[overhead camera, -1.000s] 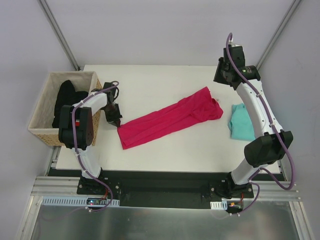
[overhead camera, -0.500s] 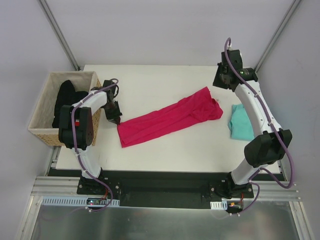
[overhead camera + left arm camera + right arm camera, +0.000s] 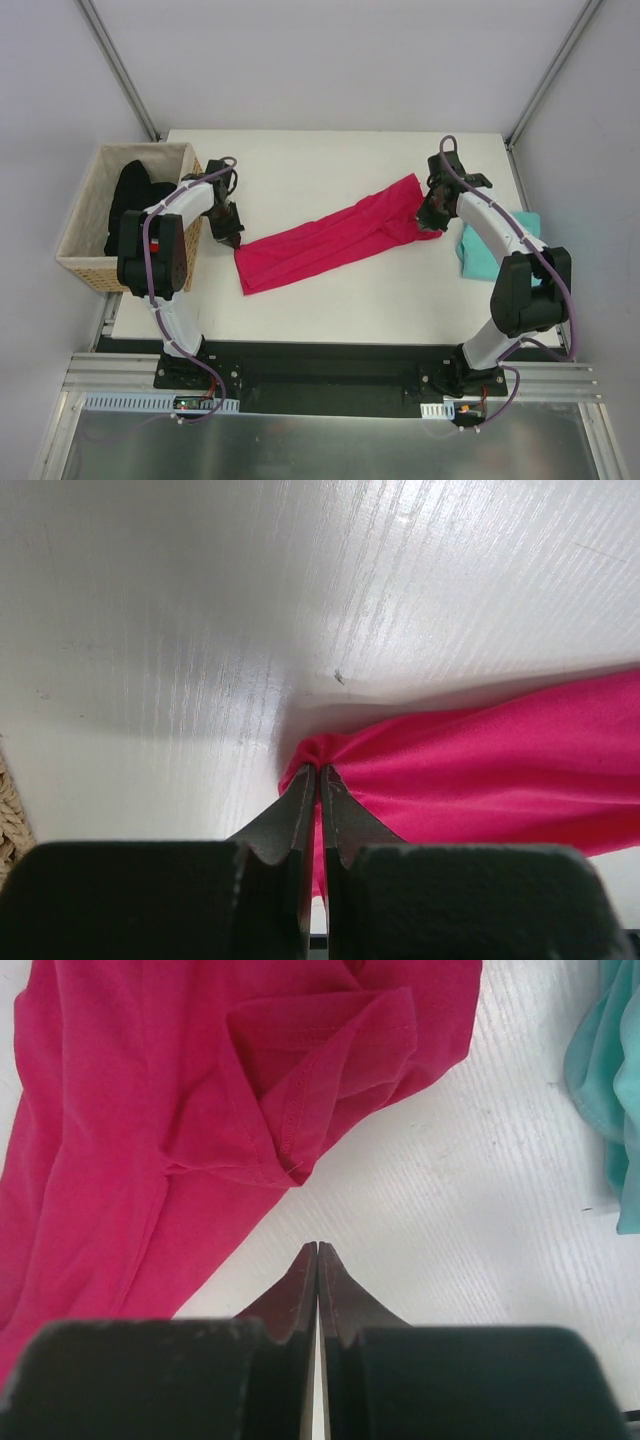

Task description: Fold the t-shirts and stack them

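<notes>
Bright magenta-pink cloth t-shirt (image 3: 330, 240) lies on the white painted surface (image 3: 300, 160), unfolded. It is drawn out into a long diagonal band, with the low end near the left arm and the high end near the right arm.

Left end effector (image 3: 320, 777): jaws all but shut, with a small bunch of the pink cloth pinched at the tips. That is the band's left corner, right down at the surface. It probably serves as an anchor, so the far end can be pulled to straighten or spread the shirt before folding.

Right end effector (image 3: 317, 1252): jaws fully shut and nothing between them. The tips sit over bare surface just beside the shirt's right end, close to a turned-over flap with a stitched hem. No cloth is caught. The tips do not touch the surface. It probably has to open and shift onto the hem edge before it can grip.

Teal-turquoise cloth t-shirt (image 3: 487, 255) lies folded at the right side of the surface, apart from the pink one and partly hidden under the right arm. It looks parked until the pink one is folded, so no stack exists yet.

Woven wicker basket (image 3: 85, 265) stands off the left edge, close behind the left arm, with a black garment (image 3: 130, 200) inside. Neither touches the shirts.
</notes>
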`<state>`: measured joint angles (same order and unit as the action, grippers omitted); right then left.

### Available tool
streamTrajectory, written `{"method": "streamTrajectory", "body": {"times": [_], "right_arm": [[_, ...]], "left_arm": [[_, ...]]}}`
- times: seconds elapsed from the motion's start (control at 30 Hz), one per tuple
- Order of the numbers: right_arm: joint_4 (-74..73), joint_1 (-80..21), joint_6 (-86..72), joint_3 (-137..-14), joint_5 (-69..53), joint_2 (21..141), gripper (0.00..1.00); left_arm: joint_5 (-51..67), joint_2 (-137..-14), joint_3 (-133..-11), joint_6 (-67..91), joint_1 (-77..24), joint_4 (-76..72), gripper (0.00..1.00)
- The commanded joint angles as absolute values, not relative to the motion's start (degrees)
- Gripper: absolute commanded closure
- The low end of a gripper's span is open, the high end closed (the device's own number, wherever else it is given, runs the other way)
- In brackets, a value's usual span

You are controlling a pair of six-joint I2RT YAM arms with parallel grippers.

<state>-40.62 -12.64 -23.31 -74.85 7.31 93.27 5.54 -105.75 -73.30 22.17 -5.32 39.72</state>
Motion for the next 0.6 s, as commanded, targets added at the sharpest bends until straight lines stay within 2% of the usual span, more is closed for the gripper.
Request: {"method": "streamTrajectory", "body": {"times": [0.0,0.23,0.57], "right_arm": [[-38.14,-12.57,-27.25,-75.58,6.76,92.45,0.99],[-38.50,-11.34,-27.33,-76.29,8.44,95.62,0.99],[-35.60,-7.56,-31.37,-76.64,3.61,103.96,0.99]], "left_arm": [[5.89,-103.80,-75.85,22.33,-5.80,41.31,1.00],[5.45,-103.19,-76.64,22.15,-5.71,42.28,1.00],[4.66,-102.22,-76.29,22.06,-5.28,43.33,1.00]]}}
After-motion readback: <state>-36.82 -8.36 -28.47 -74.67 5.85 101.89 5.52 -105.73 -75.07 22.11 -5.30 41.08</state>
